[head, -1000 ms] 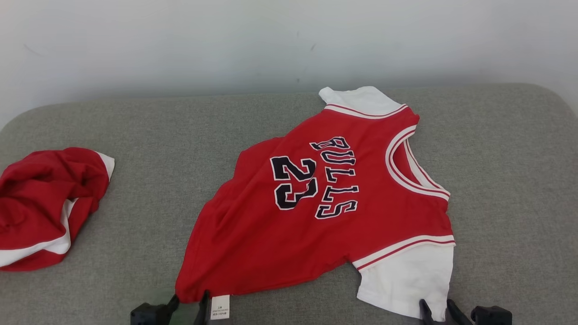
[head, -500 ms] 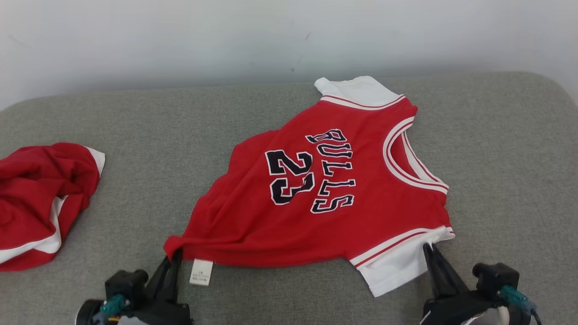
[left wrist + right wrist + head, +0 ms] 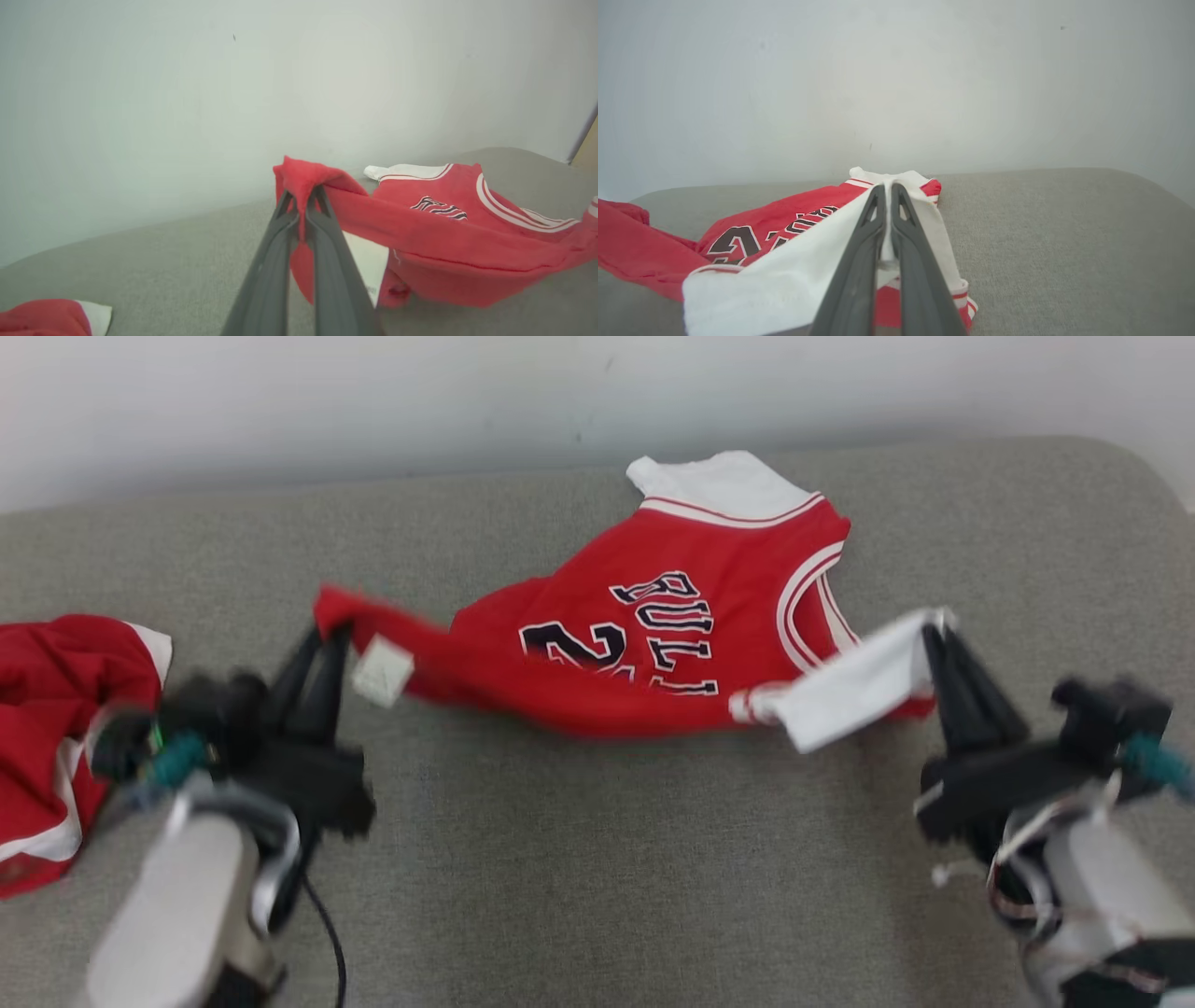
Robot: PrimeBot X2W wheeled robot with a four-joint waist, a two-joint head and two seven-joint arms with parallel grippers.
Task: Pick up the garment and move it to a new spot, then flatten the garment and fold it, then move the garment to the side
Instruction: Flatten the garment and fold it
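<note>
The garment is a red basketball jersey with white sleeves and dark lettering, lying on the grey cushion. Its near edge is raised off the cushion and folded toward the far side. My left gripper is shut on the red hem corner, beside a white label. My right gripper is shut on the near white sleeve; in the right wrist view the fingers pinch white cloth. The far sleeve still rests on the cushion.
A second red and white piece of clothing lies bunched at the left edge of the cushion; its corner appears in the left wrist view. A pale wall rises behind the cushion. Bare cushion spreads in front of and right of the garment.
Both grippers closed on the garment's near edge, then lifted it and carried it toward the far side, folding it over. The head camera has tilted down.
</note>
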